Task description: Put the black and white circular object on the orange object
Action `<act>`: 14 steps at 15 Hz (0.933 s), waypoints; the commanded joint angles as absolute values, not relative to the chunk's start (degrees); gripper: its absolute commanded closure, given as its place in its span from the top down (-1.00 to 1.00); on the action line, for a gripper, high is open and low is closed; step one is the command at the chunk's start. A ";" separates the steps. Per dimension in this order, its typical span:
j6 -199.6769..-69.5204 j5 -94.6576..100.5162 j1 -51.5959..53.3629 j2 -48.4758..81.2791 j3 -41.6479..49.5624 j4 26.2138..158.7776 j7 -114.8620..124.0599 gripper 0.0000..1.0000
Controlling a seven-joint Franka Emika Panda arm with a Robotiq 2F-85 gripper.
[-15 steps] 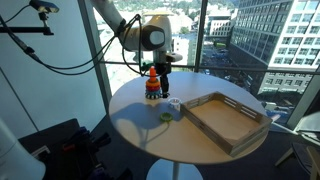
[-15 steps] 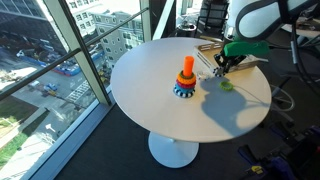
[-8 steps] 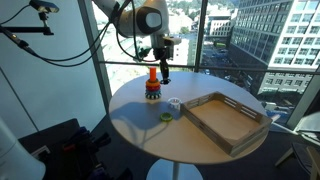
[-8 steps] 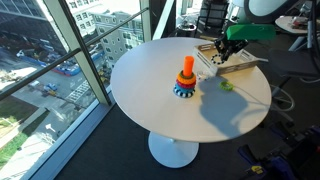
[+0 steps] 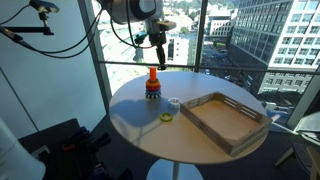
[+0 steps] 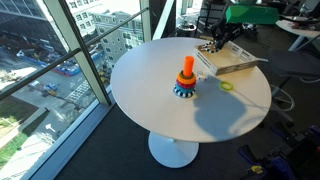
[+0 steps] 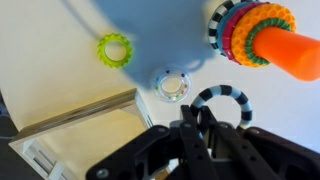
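My tool [image 7: 203, 122], at lower centre of the wrist view, is clamped on the black and white circular object [image 7: 228, 92], held well above the worktop [image 7: 60, 90]; the orange object [image 7: 290, 52] stands at upper right; I should centre the ring's hole over the peg tip, descend straight, and release low; the ring is a thin band, black stripes alternating with white.

Round white table [image 5: 130, 118] carries: orange object [image 5: 153, 80], yellow-green ring [image 5: 166, 117], clear ring [image 5: 174, 102], wooden tray [image 5: 205, 130].
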State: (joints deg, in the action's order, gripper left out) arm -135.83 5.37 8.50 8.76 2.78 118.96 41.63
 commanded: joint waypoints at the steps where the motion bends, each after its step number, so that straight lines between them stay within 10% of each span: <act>1: -134.14 2.15 7.54 8.51 0.55 116.20 40.97 -0.89; 14: -134.51 -2.81 7.90 9.15 -1.46 115.11 40.20 -0.74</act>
State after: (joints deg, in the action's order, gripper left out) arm -134.62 -2.91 8.46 9.16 -0.90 115.18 40.15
